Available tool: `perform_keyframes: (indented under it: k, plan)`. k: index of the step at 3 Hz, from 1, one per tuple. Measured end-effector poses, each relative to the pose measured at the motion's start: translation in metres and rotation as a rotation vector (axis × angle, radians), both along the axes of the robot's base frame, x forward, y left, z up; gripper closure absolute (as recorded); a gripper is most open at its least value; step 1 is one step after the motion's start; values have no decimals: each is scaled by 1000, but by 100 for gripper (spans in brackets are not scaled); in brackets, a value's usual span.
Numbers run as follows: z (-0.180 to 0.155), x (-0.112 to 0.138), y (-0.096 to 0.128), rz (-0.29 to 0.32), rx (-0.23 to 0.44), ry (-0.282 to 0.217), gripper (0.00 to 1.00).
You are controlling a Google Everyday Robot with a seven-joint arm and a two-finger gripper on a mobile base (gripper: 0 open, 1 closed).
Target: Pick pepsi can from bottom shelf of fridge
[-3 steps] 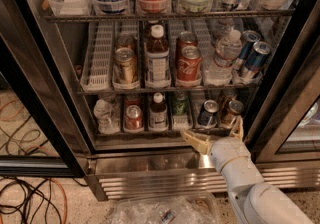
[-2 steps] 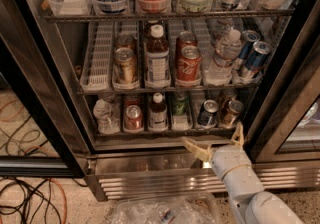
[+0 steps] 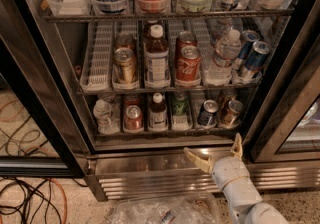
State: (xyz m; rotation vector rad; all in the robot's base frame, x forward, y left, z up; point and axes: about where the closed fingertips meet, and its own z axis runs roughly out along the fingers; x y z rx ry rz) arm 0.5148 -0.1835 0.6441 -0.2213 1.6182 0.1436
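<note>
The fridge (image 3: 45, 93) stands open in front of me. On its bottom shelf (image 3: 165, 132) the pepsi can (image 3: 207, 113) stands upright in the second lane from the right, dark blue with a silver top. My gripper (image 3: 212, 144) is open and empty. It hangs just below and in front of the can, level with the steel base panel (image 3: 145, 165). Its left finger (image 3: 196, 159) points left and its right finger (image 3: 237, 145) points up toward the shelf edge. Nothing touches the can.
On the bottom shelf a brown can (image 3: 232, 113) stands right of the pepsi can, a green can (image 3: 180, 104), a bottle (image 3: 158, 112) and a red can (image 3: 133, 118) stand left. The door frame (image 3: 280, 103) is close at the right. Cables (image 3: 30, 198) and a plastic tray (image 3: 165, 210) lie on the floor.
My gripper has dropped from in front of the bottom-shelf cans to the level of the base panel, still open. The cans have not moved.
</note>
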Motion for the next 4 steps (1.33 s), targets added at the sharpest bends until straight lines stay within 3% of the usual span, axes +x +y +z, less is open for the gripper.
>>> perform_keyframes:
  k: [1, 2, 4]
  plan:
    - [-35, 3, -3, -9, 23, -7, 0]
    - [-38, 10, -2, -12, 20, -17, 0]
    - [-39, 50, -8, -34, 13, -86, 0]
